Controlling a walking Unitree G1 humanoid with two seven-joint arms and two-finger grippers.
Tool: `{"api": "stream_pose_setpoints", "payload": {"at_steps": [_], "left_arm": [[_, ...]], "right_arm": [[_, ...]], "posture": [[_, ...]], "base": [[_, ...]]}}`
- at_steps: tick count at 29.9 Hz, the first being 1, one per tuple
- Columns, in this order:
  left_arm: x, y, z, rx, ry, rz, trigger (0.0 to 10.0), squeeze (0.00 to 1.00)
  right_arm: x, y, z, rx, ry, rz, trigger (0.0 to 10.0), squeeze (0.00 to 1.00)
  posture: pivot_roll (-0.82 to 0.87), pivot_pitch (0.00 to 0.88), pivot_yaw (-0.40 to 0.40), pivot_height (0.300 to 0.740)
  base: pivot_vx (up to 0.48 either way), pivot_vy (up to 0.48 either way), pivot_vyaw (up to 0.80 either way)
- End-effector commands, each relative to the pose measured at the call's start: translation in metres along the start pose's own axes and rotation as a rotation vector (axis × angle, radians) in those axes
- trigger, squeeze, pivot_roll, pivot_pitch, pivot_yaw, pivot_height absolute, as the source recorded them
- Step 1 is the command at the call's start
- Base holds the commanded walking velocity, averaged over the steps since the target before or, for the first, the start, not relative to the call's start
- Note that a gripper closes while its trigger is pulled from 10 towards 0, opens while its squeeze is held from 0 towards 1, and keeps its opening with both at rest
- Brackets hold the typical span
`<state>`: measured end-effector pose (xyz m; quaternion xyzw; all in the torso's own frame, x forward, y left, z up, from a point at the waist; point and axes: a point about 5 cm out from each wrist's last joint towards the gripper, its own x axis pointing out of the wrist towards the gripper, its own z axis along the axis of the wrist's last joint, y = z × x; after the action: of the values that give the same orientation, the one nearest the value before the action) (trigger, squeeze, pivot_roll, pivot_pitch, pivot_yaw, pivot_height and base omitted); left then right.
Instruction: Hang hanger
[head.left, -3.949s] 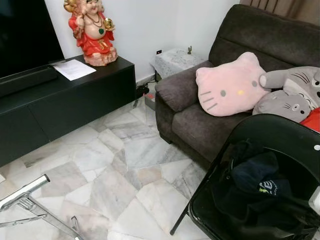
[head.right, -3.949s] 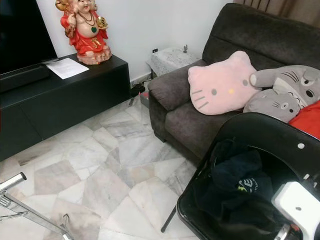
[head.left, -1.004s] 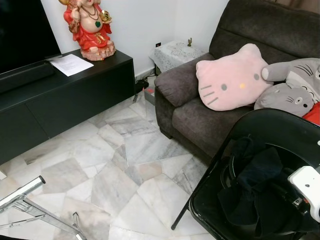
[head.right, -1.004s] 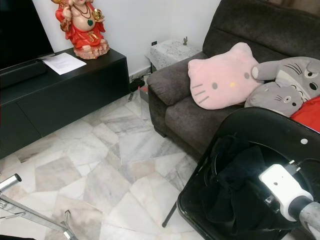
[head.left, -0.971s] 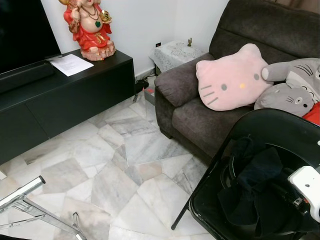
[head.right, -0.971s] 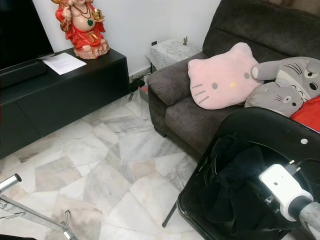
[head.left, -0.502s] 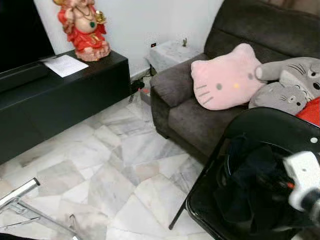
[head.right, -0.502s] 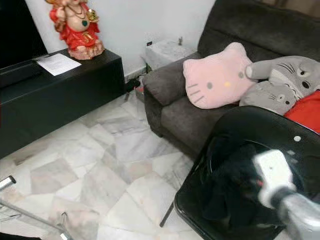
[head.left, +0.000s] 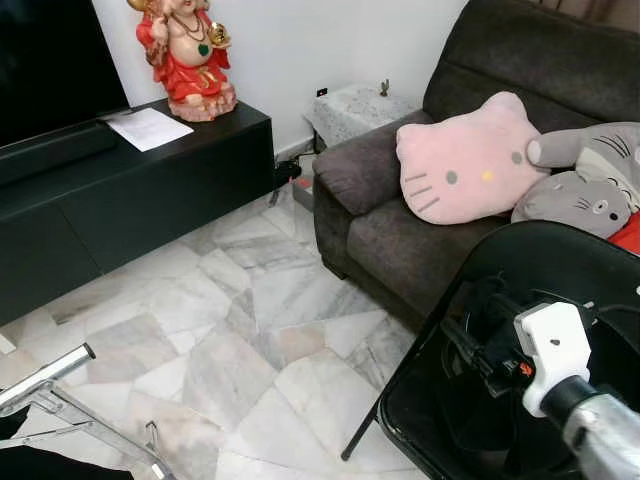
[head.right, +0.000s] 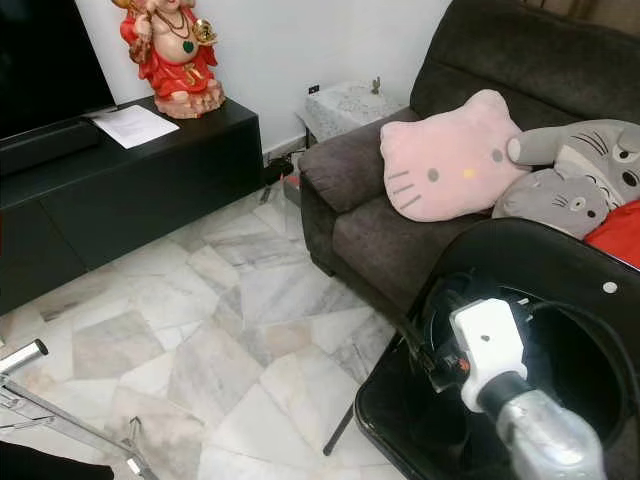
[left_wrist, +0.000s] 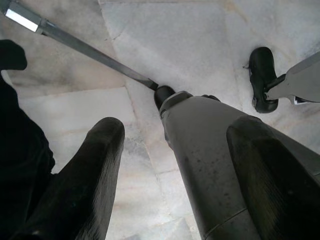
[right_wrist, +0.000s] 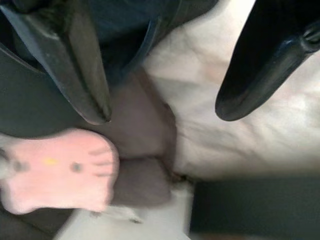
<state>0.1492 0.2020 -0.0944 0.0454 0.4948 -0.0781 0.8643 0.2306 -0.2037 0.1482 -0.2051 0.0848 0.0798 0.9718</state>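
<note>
The hanger cannot be told apart from the dark clothing (head.left: 462, 405) heaped on the black chair (head.left: 560, 240), where the right end effector (head.left: 465, 342) hovers with fingers spread, holding nothing. A blind close risks pinching cloth or snagging the chair's rim — everything there is black on black. The sofa (head.left: 400, 230) crowds the chair, while open marble floor (head.left: 230, 330) leads to the metal rack (head.left: 45, 375) near the left end effector (left_wrist: 177, 132) — spread and empty too.

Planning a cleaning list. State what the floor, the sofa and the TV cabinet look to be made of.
Floor: polished marble-look stone tiles, grey-veined, slightly glossy.
Sofa: dark grey-brown fabric, matte and plush-looking.
TV cabinet: black, smooth matte panels, possibly laminate or painted wood.
</note>
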Motion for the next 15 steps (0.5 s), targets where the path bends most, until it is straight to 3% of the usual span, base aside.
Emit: {"api": "stream_pose_setpoints", "payload": {"at_steps": [1, 2, 3, 4, 5, 8, 15], "left_arm": [[-0.001, 0.001, -0.007, -0.011, 0.024, 0.005, 10.0, 0.0], [-0.001, 0.001, -0.007, -0.012, 0.023, 0.004, 10.0, 0.0], [-0.001, 0.001, -0.007, -0.012, 0.023, 0.004, 10.0, 0.0], [-0.001, 0.0, -0.006, -0.012, 0.023, 0.004, 10.0, 0.0], [-0.001, 0.0, -0.006, -0.012, 0.023, 0.004, 10.0, 0.0], [-0.001, 0.0, -0.005, -0.01, 0.022, 0.003, 10.0, 0.0], [0.0, 0.0, -0.004, -0.014, 0.019, 0.003, 10.0, 0.0]], "right_arm": [[-0.006, 0.016, 0.002, -0.089, -0.013, 0.021, 10.0, 0.0], [-0.013, 0.03, -0.005, 0.019, 0.039, 0.081, 10.0, 0.0], [-0.013, 0.03, -0.005, 0.019, 0.039, 0.081, 10.0, 0.0], [-0.019, 0.041, -0.015, 0.081, 0.123, 0.145, 10.0, 0.0], [-0.019, 0.041, -0.015, 0.081, 0.123, 0.145, 10.0, 0.0], [-0.031, 0.054, -0.032, 0.044, 0.254, 0.262, 10.0, 0.0], [-0.044, 0.045, -0.04, -0.055, 0.396, 0.221, 10.0, 0.0]], "posture": [[-0.29, 0.109, 0.0, 0.74], [-0.29, 0.113, -0.002, 0.74], [-0.29, 0.113, -0.002, 0.74], [-0.29, 0.114, -0.003, 0.74], [-0.29, 0.114, -0.003, 0.74], [-0.3, 0.116, -0.004, 0.74], [-0.3, 0.114, -0.013, 0.74]], "base": [[0.0, 0.0, 0.0], [0.0, 0.0, 0.0], [0.0, 0.0, 0.0], [0.0, 0.0, 0.0], [0.0, 0.0, 0.0], [0.0, 0.0, 0.0], [0.0, 0.0, 0.0]]}}
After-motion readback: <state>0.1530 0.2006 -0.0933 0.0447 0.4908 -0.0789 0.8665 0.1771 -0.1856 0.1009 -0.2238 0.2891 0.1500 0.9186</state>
